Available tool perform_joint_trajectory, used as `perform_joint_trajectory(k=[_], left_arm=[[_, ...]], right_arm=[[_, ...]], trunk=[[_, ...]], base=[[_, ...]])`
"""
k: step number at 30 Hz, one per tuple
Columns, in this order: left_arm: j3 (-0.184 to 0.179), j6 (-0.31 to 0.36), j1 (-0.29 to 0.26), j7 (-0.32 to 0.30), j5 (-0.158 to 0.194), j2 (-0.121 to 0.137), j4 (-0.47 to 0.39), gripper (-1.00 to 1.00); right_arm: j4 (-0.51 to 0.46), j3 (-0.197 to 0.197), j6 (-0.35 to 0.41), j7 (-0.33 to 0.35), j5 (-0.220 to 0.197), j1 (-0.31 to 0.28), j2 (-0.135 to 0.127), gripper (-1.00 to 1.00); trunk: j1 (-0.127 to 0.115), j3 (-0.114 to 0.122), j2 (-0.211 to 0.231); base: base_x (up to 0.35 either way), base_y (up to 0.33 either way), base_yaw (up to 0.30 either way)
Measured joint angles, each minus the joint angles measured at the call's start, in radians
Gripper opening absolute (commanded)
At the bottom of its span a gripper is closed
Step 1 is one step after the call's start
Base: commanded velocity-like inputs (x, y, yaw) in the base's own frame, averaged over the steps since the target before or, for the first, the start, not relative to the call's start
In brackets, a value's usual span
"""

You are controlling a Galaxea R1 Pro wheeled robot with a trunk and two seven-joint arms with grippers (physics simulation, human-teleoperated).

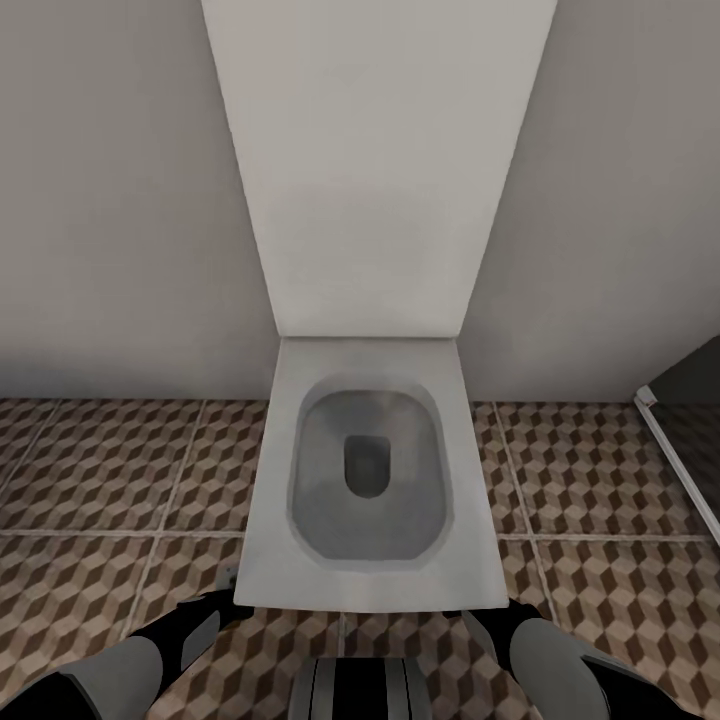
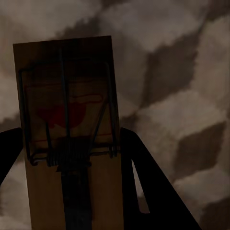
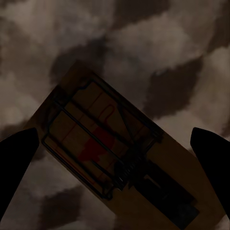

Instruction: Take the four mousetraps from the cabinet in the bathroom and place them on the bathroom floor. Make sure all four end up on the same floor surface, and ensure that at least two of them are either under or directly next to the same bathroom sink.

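Head view: a white toilet point(image 1: 372, 480) against the wall on the cube-patterned bathroom floor point(image 1: 110, 470). Each wrist camera shows a mousetrap between dark fingers – left mousetrap point(image 2: 69, 139) looks clamped by the left gripper point(image 2: 72, 191); right mousetrap point(image 3: 110, 153) sits inside the right gripper point(image 3: 115, 158), jaws wide apart, seemingly untouched

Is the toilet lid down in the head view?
No, the toilet lid stands raised against the wall and the open bowl shows.
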Motion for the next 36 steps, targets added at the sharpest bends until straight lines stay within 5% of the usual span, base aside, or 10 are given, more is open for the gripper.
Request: perform_joint_trajectory(k=[36], left_arm=[[0.000,0.000,0.000,0.000,0.000,0.000,0.000,-1.00]], right_arm=[[0.000,0.002,-0.001,0.000,0.000,0.038,-0.001,-1.00]], trunk=[[0.000,0.000,0.000]], base=[[0.050,0.000,0.000]])
